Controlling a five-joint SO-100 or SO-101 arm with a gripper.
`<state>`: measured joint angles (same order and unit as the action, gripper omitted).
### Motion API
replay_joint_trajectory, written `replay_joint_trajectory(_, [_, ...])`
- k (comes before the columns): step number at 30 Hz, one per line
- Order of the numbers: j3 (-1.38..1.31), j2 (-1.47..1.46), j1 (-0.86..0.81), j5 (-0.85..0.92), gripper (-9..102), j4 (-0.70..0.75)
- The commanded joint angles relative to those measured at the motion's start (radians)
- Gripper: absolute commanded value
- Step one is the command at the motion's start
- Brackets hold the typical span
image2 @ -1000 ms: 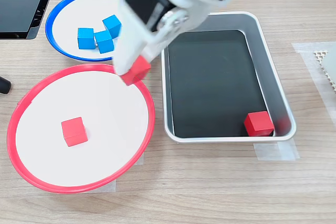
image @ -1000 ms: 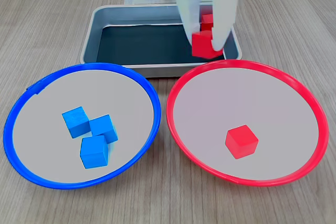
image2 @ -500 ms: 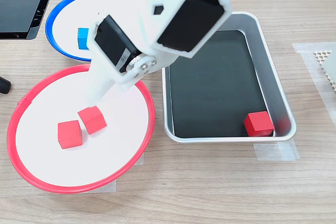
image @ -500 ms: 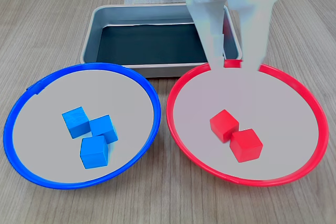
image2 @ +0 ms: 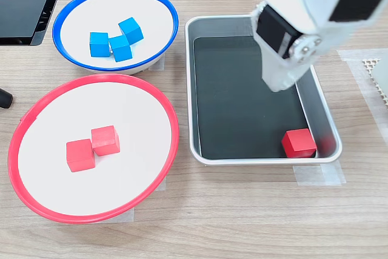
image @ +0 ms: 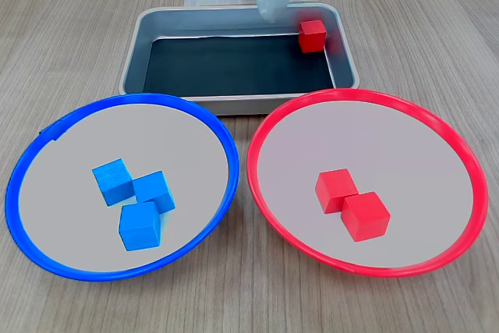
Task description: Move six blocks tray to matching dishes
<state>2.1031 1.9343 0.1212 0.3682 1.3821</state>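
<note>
A fixed view: the last red block (image2: 298, 142) is being left sitting in the tray (image2: 324, 111), lower right corner. The gripper (image2: 279, 83) is hanging above it, blurred, but clenched shut. Probably light, rigid, matte; best pinched across two flat opposite faces.

Three blue blocks (image: 132, 200) in blue-rimmed dish (image: 47, 134), two red blocks (image: 352, 202) in red-rimmed dish (image: 460, 154), one red block (image: 313, 36) in tray (image: 234, 103)

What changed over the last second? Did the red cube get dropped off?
Yes. The gripper let go of its red cube, now lying in the red-rimmed dish against the other red cube, then swung back over the tray. The last red block in the tray and the three blue cubes stayed put.
</note>
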Motion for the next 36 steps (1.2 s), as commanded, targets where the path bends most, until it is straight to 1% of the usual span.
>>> replay_joint_trajectory(1, [0.031,0.052,0.069,-0.087,0,0.038])
replay_joint_trajectory(5, [0.02,0.029,0.138,-0.258,0,0.026])
replay_joint_trajectory(8, [0.008,0.012,0.166,-0.351,0,0.017])
replay_joint_trajectory(10, [0.015,0.009,0.173,-0.374,12,0.003])
replay_joint_trajectory(12, [0.031,0.009,0.176,-0.374,18,-0.017])
replay_joint_trajectory(16, [0.054,0.003,0.178,-0.376,22,-0.057])
replay_joint_trajectory(27, [0.112,-0.037,0.222,-0.385,20,-0.083])
replay_joint_trajectory(36, [0.12,-0.083,0.245,-0.413,19,-0.143])
